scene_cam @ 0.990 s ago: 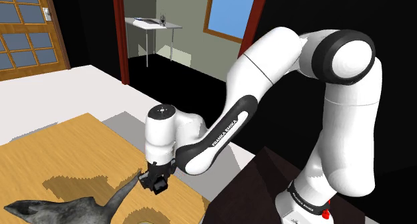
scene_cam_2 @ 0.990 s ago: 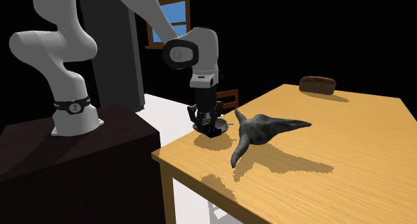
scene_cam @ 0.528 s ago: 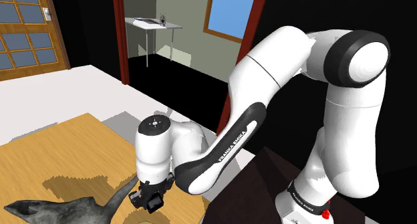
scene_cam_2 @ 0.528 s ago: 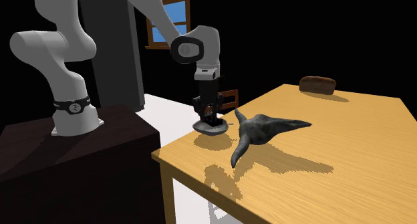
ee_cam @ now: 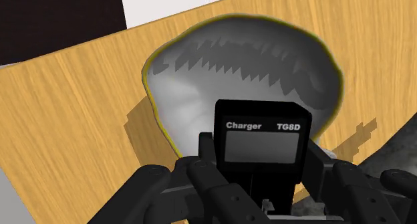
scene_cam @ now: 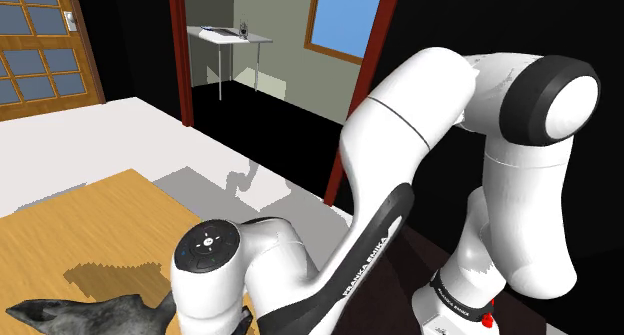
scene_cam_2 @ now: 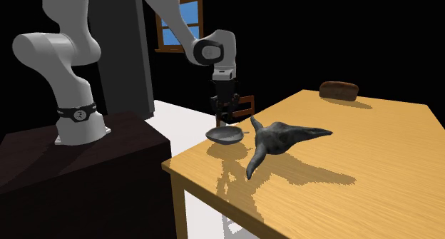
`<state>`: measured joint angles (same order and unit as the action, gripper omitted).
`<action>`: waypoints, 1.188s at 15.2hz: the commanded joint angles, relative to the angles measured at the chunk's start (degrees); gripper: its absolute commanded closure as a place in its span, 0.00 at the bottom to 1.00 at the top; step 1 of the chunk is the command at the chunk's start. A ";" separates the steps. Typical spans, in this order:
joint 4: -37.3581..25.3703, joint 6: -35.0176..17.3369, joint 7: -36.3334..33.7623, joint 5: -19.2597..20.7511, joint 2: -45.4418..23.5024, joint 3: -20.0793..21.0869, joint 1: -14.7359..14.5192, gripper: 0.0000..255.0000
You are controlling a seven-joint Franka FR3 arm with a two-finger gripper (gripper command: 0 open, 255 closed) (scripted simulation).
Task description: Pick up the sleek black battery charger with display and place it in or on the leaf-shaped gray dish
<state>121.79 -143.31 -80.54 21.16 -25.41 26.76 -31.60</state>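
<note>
So up close, the tool is clamped on the black charger, with a finger pressed to each side of it. You can read "Charger TG8D" above its little gray display, and it's held upright, up off the wooden counter.

Just below and past it sits a pale gray bowl with a yellowish rim. In the second exterior view the tool hangs right above that bowl, though I can't tell if the charger is dead over it or a bit off to one side.

Next to the bowl, on the second exterior view's right, lies a dark gray horned animal skull. It has pointy horns and a long snout pointing away from the bowl. It's near the bowl, but I can't say whether they touch. Nothing is lying on it. The shoulder view catches the same skull at its lower left, beside the white arm.

Farther back, a brown rounded lump sits at the counter's far end, well apart from everything else. A wooden chair pokes up behind the counter, and past it a blue window is set into a black area.
</note>
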 commanded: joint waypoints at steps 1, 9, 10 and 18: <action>-1.10 0.62 -2.29 0.35 -0.70 0.19 -1.96 1.00; -1.92 -3.46 -4.90 4.09 -5.90 -2.78 -4.19 1.00; -2.07 -3.95 -5.21 4.52 -6.57 -3.17 -4.49 1.00; -2.96 -6.14 -6.57 6.44 -9.68 -5.00 -5.87 1.00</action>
<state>118.88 -149.42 -87.08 27.56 -35.02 21.80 -37.43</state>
